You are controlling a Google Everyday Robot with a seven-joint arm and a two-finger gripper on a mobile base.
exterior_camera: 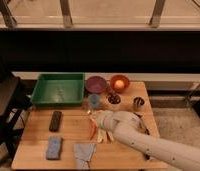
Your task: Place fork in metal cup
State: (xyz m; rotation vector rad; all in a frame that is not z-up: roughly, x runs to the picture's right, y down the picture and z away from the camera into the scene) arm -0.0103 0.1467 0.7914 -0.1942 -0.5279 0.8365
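One cam, looking down on wooden table [38, 132]. Arm from lower right. Gripper [98, 127] low over table centre, just camera-side of blue cup [94, 100], closed tight. Can't tell if anything's pinched; small orange-red bit [93, 131] right at it. No clear sight of fork: thin dark strip [143, 132] by arm's right side may be it. Target metal cup [138, 103] upright, back right, near white cup [113, 99]. Judging fork light, stiff, slick, lying flat, so pinch mid-handle. Cup prob tips easily.

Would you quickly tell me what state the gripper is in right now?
Gripper, over the middle of the table: shut; whether it holds anything cannot be told.
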